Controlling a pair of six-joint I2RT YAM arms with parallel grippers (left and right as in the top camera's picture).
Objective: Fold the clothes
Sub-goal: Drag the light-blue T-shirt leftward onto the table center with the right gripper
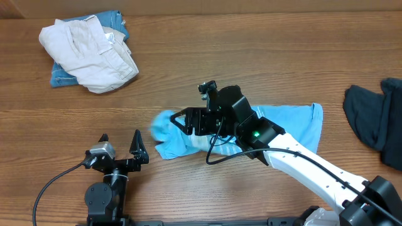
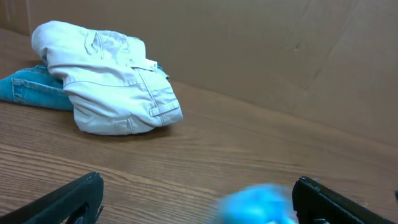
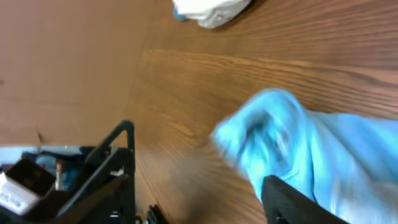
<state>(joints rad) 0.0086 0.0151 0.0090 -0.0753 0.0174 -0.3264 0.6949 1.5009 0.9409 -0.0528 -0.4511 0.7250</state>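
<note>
The clothes, a light sky-blue T-shirt (image 1: 295, 122), lie spread across the middle of the table, with a bunched left end (image 1: 164, 129). My right gripper (image 1: 182, 120) hovers over that left end. In the right wrist view its jaws (image 3: 198, 152) stand wide apart with bare wood between them, and the blurred blue shirt (image 3: 323, 149) lies past the right finger. My left gripper (image 1: 120, 139) rests open near the front edge, left of the shirt. A blurred blue lump of the shirt (image 2: 258, 202) shows by its right finger, with nothing held between the jaws (image 2: 198, 183).
A beige garment (image 1: 88, 53) lies heaped on a denim-blue one (image 1: 63, 76) at the back left; both the beige heap (image 2: 112, 81) and the denim (image 2: 31, 90) also appear in the left wrist view. A dark navy garment (image 1: 377, 119) sits at the right edge. A brown wall (image 2: 280, 50) backs the table.
</note>
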